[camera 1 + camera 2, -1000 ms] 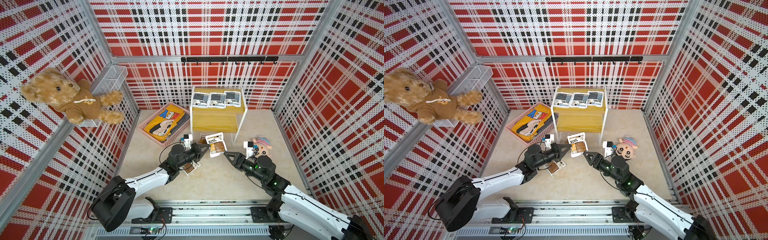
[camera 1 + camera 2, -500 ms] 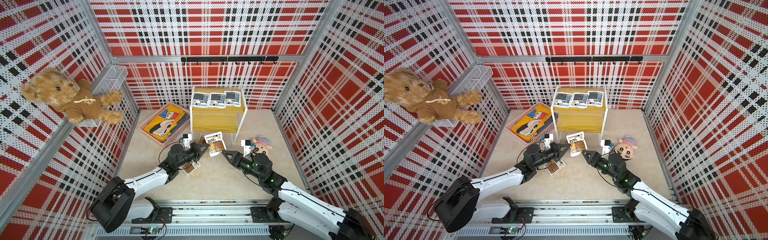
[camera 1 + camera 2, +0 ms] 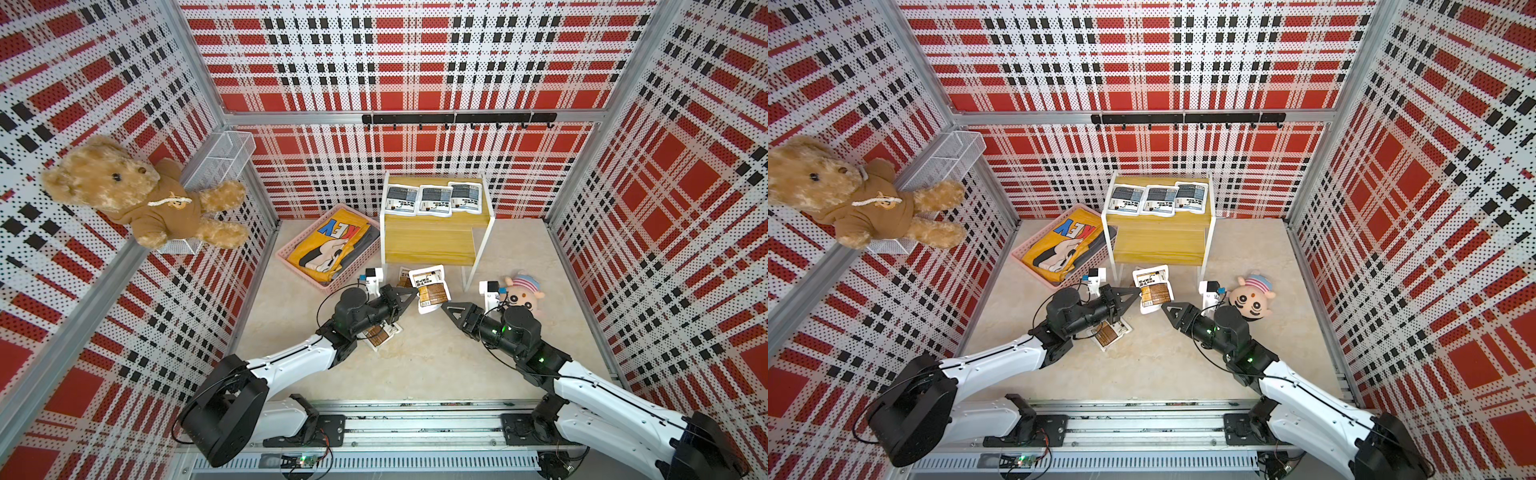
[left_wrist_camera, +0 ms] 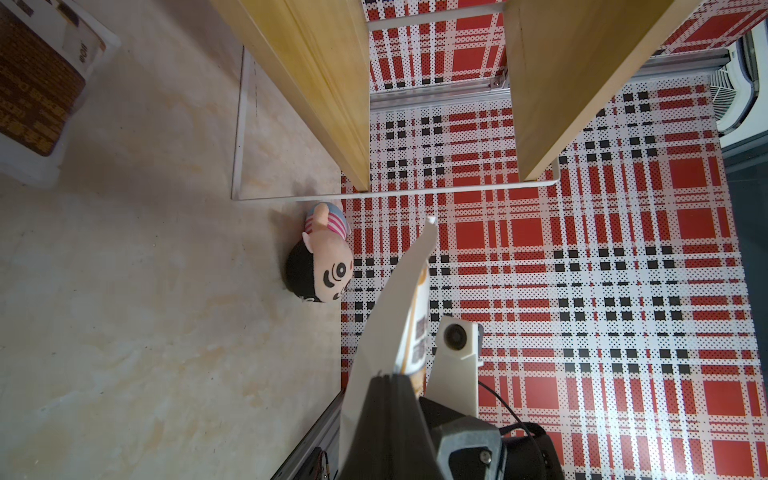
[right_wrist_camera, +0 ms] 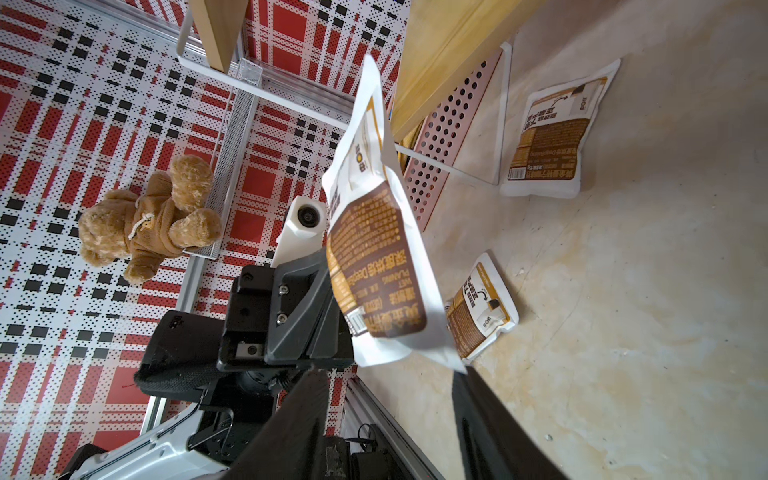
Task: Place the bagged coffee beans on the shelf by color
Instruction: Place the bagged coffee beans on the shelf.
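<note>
Status, left end effector (image 3: 410, 291): clenched on the held brown pouch (image 3: 430, 289), which it grips by one side edge. I read the pouch as lifted clear of the bench (image 3: 415, 374). In both top views it hangs just in front of the lower board of the shelf (image 3: 430, 249). In the left wrist view it appears edge-on (image 4: 399, 311), curving away from the closed jaws.

Status, right end effector (image 3: 446, 306): released, with the jaws standing apart (the right wrist view shows a wide gap between them). Its tips point at the near lower corner of the held brown pouch (image 5: 374, 249). That corner sits right at one of the fingers (image 5: 486, 415), and I cannot tell whether they touch.

Location of the other task items:
- The three grey-blue pouches (image 3: 434, 200) lie flat, side by side, on the upper board of the shelf.
- The second brown pouch (image 3: 379, 336) lies flat on the bench, partly covered by the left arm.
- The third brown pouch (image 3: 404, 277) lies on the bench beside a white front leg of the shelf, and the top views show only part of it. The right wrist view shows it whole (image 5: 548, 133).

A plush doll (image 3: 523, 293) lies on the bench just beside the right arm.
</note>
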You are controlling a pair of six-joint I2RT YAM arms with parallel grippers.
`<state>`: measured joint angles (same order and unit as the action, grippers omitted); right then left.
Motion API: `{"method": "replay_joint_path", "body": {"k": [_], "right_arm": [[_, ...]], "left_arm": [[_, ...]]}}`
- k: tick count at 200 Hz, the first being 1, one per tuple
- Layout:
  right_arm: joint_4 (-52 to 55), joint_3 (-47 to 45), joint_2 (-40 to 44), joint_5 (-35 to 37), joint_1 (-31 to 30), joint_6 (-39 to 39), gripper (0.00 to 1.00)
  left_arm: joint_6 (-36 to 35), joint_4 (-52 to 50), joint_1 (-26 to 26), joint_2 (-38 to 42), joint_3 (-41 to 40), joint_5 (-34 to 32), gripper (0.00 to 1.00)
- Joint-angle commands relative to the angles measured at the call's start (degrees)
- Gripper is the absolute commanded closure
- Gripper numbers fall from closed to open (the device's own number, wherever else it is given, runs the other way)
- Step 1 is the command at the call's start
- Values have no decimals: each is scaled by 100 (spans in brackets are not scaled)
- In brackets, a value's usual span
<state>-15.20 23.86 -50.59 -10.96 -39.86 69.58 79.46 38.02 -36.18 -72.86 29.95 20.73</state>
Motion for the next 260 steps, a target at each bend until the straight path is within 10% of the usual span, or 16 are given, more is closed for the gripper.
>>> {"method": "replay_joint_path", "body": {"k": [1, 113, 260], "right_arm": [[326, 70, 2, -10, -30, 152, 44], [-295, 376, -95, -178, -22, -180, 46], [-199, 420, -198, -134, -22, -208, 82]], "left_arm": [[-71, 16, 50, 152, 143, 58, 100], [-114, -30, 6, 83, 197, 133, 100], [-115, -23, 19, 33, 213, 186, 100]]}}
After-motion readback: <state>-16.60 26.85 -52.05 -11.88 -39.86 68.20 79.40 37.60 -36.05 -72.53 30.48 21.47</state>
